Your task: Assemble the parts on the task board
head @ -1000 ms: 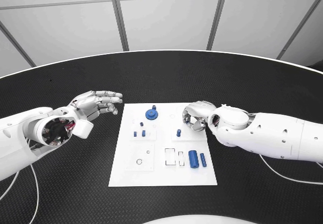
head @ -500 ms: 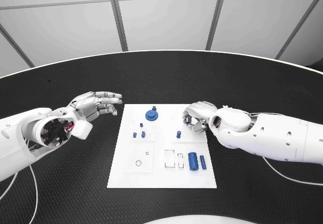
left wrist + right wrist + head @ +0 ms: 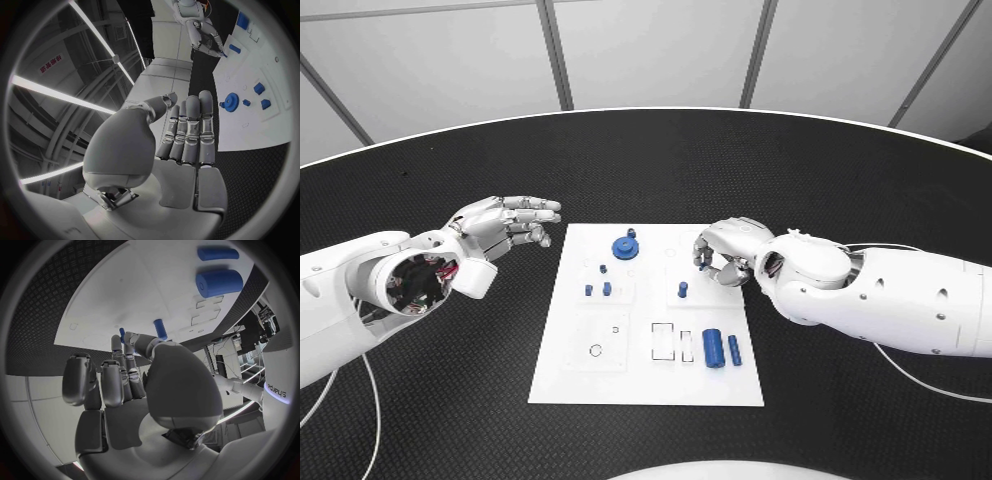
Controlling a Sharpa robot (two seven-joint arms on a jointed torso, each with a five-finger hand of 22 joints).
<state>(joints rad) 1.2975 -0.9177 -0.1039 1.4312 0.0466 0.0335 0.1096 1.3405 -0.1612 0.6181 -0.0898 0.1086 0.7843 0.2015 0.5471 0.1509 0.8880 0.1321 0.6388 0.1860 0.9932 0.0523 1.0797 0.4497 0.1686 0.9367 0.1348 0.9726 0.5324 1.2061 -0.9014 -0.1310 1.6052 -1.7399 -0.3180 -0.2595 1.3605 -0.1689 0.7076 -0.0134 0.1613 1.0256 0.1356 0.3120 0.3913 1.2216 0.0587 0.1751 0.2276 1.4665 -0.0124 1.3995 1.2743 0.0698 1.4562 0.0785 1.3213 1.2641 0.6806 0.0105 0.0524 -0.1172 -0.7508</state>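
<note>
**Hands flanking the white task board**

Table surface (image 3: 473, 400) is showing a black, finely ribbed matting, and the flat white rectangular task board (image 3: 589, 380) is lying at its middle. Small blue plastic parts are sitting on the board: a toothed blue gear (image 3: 626, 245) near the far edge, short blue pegs (image 3: 596, 288) standing upright left of centre, another upright blue peg (image 3: 682, 288) toward the right, and a thick blue cylinder (image 3: 714, 347) lying beside a thinner blue rod (image 3: 734, 349) near the right edge. Shallow rectangular recesses (image 3: 674, 342) are sitting just left of the cylinder.

The silver, segmented left hand (image 3: 502, 225) is hovering off the board's far left corner, its metallic fingers (image 3: 190, 132) lying straight and side by side, grasping nothing.

The right hand (image 3: 723, 250) is hanging over the board's far right corner, fingers (image 3: 115, 382) curling loosely inward; a small blue peg is pinched at the tips.
</note>
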